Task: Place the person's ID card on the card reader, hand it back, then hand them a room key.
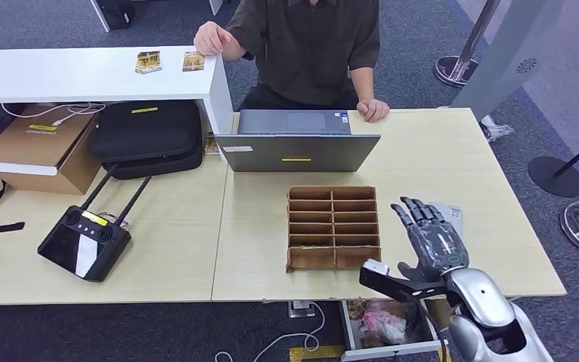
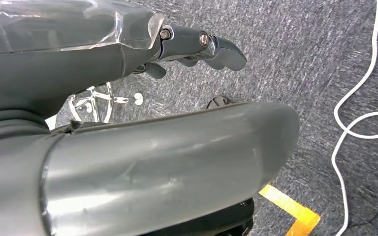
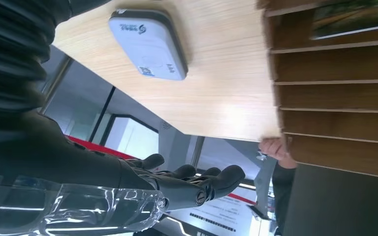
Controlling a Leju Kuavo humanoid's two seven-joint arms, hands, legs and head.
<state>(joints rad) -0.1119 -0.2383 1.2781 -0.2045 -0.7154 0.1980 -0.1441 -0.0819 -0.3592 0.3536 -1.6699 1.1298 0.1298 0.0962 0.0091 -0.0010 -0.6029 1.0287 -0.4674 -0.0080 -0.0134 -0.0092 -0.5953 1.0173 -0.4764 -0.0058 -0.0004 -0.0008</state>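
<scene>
Hovering above the table's near-right area, the right hand (image 1: pixel 431 235) is holding nothing, its dark fingers (image 3: pixel 211 181) stretched out and slightly apart over the light wood table (image 1: pixel 437 158). The card reader (image 3: pixel 147 43) — a pale, rounded device — is lying flat on the table near its right edge, mostly hidden behind the hand in the head view and seen plainly from the right wrist. Just beside the hand, toward the table's middle, a brown cardboard organizer (image 1: pixel 333 226) is sitting close to the near edge, one of its compartments showing a card with a picture (image 3: pixel 354 19) in the right wrist view. The left hand (image 2: pixel 197 46) is hanging over grey carpet near a white cable (image 2: pixel 359 98), its fingers extended with nothing in them. A person (image 1: pixel 309 45) is sitting at the far edge behind a grey laptop (image 1: pixel 295 143), one hand (image 1: pixel 374 110) resting on the table and the other (image 1: pixel 209 38) on a white counter (image 1: pixel 83 74) — where two small cards (image 1: pixel 170 61) are lying. Whether either is the ID card cannot be told.
</scene>
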